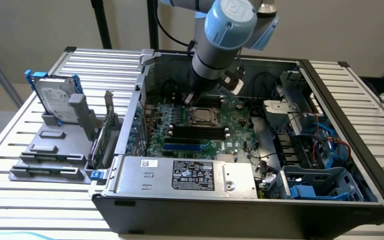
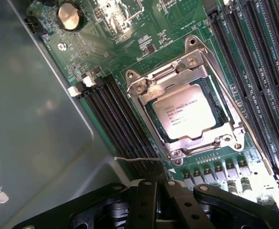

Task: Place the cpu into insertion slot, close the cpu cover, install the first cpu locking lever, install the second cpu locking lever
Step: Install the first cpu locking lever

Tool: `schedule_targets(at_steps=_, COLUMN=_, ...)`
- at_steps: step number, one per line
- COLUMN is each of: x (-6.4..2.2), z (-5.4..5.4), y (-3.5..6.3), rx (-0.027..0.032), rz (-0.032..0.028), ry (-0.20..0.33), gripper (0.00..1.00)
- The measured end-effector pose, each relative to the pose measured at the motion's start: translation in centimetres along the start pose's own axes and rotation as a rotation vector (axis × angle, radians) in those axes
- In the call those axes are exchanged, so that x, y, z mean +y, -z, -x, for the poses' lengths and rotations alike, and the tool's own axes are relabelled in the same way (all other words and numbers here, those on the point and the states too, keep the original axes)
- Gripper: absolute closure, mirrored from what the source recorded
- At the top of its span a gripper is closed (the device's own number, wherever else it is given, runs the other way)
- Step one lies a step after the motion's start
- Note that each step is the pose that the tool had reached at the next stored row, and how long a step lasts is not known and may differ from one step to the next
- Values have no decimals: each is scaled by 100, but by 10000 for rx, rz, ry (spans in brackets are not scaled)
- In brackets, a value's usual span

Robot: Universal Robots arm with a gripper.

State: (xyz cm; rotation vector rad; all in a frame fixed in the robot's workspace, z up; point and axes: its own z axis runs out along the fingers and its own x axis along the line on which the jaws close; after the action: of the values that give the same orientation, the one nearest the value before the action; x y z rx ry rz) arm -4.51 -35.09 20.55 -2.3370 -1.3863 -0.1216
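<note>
The cpu (image 2: 185, 113), a pale silvery square chip with printed text, lies flat in the insertion slot (image 2: 216, 102), whose black edge shows around it. The silvery cpu cover (image 2: 197, 67) lies closed down over the chip's edges. One thin locking lever (image 2: 235, 112) runs along the cover's side. A second wire lever (image 2: 139, 159) sticks out sideways over the memory slots. My gripper (image 2: 156, 186) is shut with nothing in it, close to that second lever's end. In the exterior view the gripper (image 1: 192, 99) hangs just above the socket (image 1: 202, 116) inside the open computer case.
Long black memory slots (image 2: 115, 114) flank the socket on both sides. A coin battery (image 2: 69, 15) sits on the green board. The grey power-supply box (image 1: 185, 175) lies at the case front. Blue cables and drive cages (image 1: 319, 150) crowd the exterior view's right. A hard drive (image 1: 55, 97) stands outside.
</note>
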Motion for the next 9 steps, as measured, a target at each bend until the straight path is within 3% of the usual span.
schedule_targets(at_steps=4, x=6, z=7, y=-31, rx=-78, rz=45, ry=-12, gripper=89)
schedule_targets(at_steps=9, x=-6, z=-19, y=-46, rx=-103, rz=61, ry=-16, gripper=89)
